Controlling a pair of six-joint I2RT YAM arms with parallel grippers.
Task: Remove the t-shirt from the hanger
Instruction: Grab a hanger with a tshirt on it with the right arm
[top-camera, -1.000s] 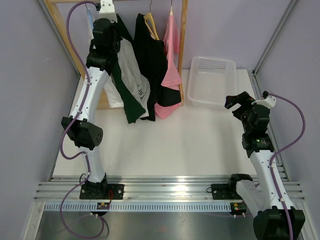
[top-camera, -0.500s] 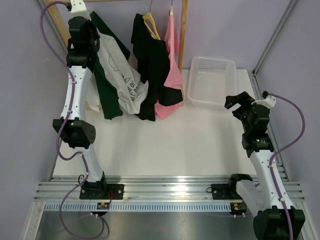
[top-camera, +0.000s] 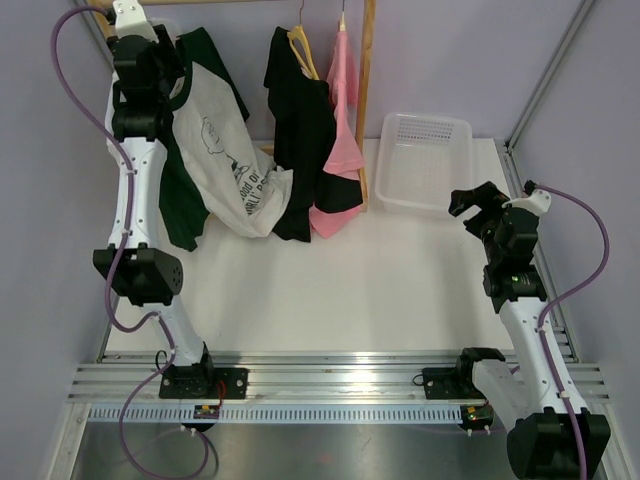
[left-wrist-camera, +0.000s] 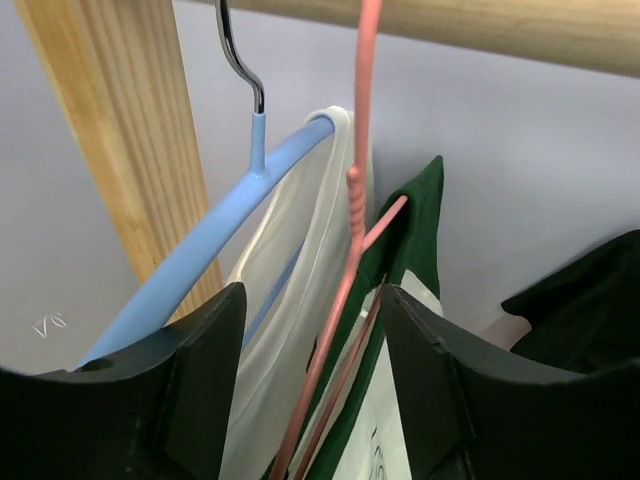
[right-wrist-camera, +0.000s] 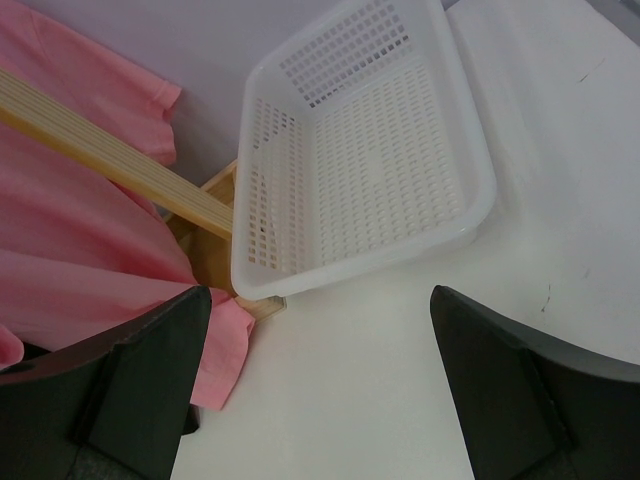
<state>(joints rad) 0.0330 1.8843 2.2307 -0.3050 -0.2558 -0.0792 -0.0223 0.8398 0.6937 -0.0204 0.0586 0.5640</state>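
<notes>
At the upper left of the top view, the white t-shirt with dark green sleeves (top-camera: 225, 150) hangs at the wooden rack, its hem bunched against the black shirt (top-camera: 300, 130) beside it. The left gripper (left-wrist-camera: 310, 305) sits at the collar with its fingers apart. A thin pink hanger (left-wrist-camera: 352, 240) and the neckband pass between them, and a blue plastic hanger (left-wrist-camera: 215, 240) is just left. At right, the right gripper (right-wrist-camera: 320, 300) gapes wide and holds nothing, near the white perforated plastic basket (right-wrist-camera: 370, 150).
</notes>
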